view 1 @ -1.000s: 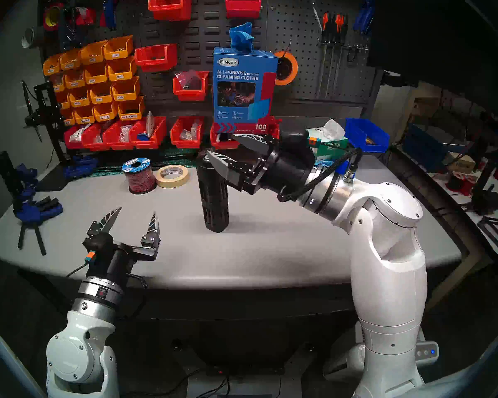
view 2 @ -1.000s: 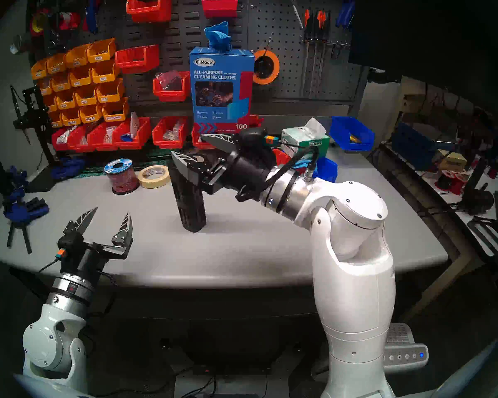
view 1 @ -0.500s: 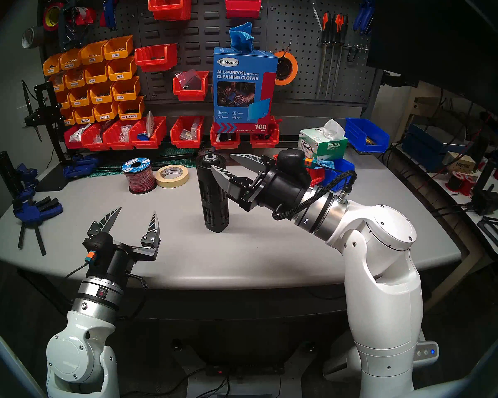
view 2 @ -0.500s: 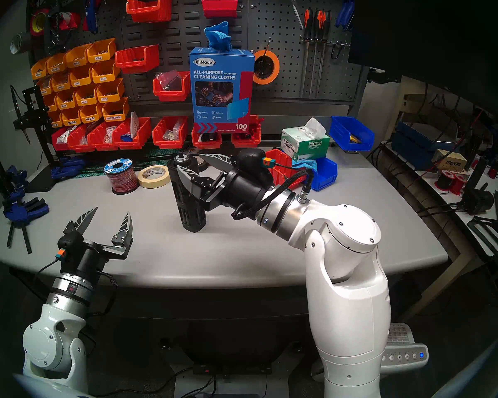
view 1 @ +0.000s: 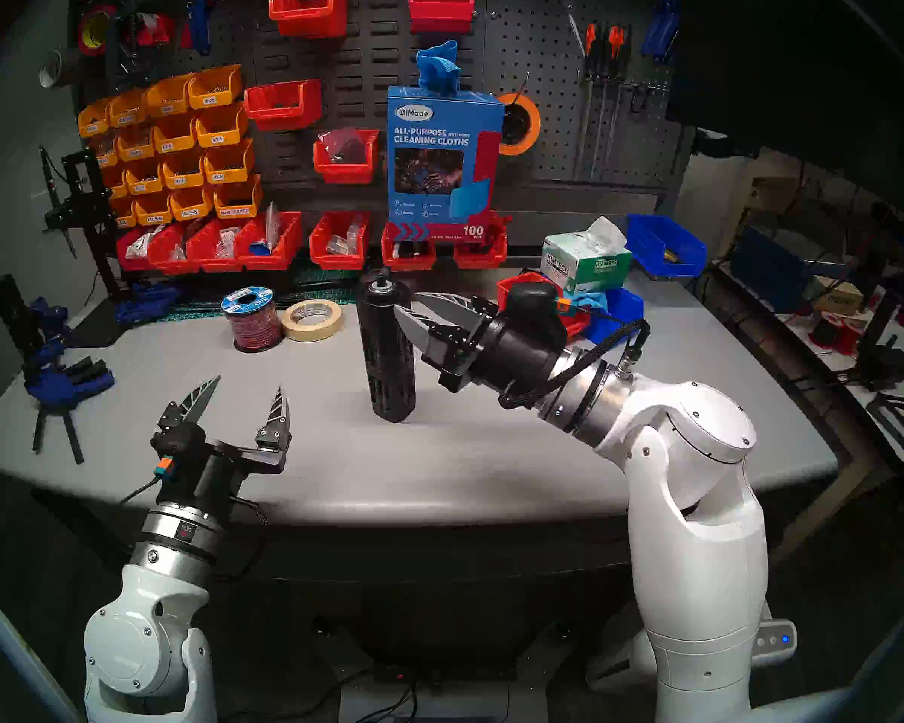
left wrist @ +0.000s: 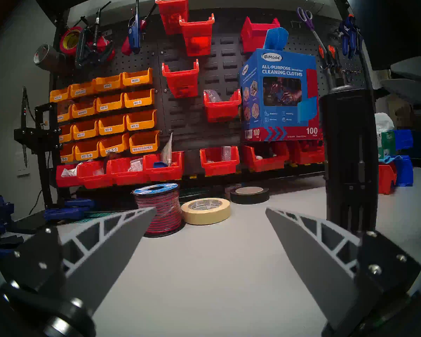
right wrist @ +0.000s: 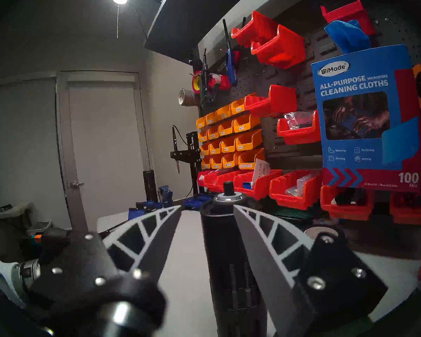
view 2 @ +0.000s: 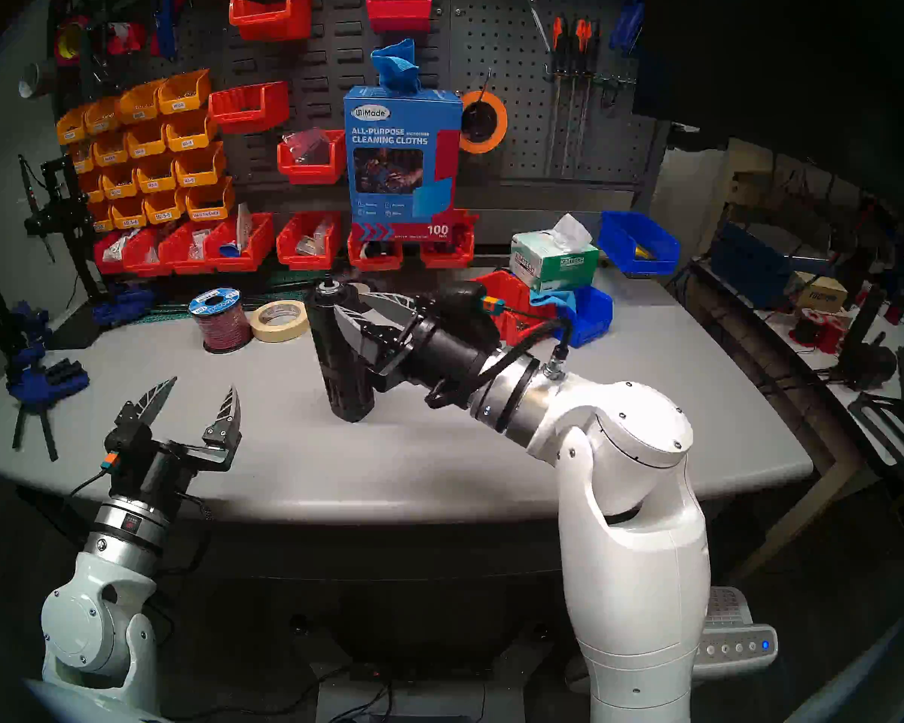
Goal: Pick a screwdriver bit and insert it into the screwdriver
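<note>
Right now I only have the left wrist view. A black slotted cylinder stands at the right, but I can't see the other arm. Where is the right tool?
Observer: The right tool straddles the screwdriver near its top, one finger on each side.
Reviewer: Is it clamped on?
Observer: It doesn't look clamped. In the right wrist view, the table shows between one finger and the cylinder.
Reviewer: Is anything in the top socket?
Observer: A short black stub stands up from the silver ring.
</note>
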You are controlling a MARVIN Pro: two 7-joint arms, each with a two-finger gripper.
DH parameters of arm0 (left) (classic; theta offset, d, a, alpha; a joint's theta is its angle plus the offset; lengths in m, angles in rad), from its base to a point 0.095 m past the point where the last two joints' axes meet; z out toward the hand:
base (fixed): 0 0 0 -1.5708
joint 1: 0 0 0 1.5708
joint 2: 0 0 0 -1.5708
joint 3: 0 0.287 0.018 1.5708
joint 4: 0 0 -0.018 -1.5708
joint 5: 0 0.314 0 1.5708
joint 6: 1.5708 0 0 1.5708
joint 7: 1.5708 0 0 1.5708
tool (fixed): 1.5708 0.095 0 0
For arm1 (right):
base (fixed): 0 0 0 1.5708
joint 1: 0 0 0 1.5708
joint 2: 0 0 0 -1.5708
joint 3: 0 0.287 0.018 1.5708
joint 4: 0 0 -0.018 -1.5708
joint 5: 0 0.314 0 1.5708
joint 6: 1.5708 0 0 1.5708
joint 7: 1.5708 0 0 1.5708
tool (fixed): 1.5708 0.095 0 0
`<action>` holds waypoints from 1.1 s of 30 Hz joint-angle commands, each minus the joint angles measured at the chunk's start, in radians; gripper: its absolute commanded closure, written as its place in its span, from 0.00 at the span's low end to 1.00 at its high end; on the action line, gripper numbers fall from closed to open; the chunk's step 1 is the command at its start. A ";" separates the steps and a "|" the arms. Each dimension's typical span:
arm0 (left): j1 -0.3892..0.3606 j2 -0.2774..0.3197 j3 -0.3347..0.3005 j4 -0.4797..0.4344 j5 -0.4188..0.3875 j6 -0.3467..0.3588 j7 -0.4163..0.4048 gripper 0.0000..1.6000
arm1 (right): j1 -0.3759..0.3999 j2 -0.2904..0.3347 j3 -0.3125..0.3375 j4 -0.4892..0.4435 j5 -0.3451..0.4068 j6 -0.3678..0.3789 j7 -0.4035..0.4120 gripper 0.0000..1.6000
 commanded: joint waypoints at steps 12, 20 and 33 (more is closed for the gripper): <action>-0.008 -0.003 0.000 -0.033 -0.001 -0.009 -0.004 0.00 | 0.001 0.005 -0.005 0.033 -0.004 0.006 0.015 0.55; -0.009 -0.006 -0.001 -0.033 -0.001 -0.009 -0.007 0.00 | 0.011 0.009 0.016 0.048 -0.001 0.009 0.018 0.56; -0.011 -0.010 -0.002 -0.033 0.001 -0.008 -0.011 0.00 | 0.038 0.005 0.019 0.094 -0.001 0.014 0.028 0.55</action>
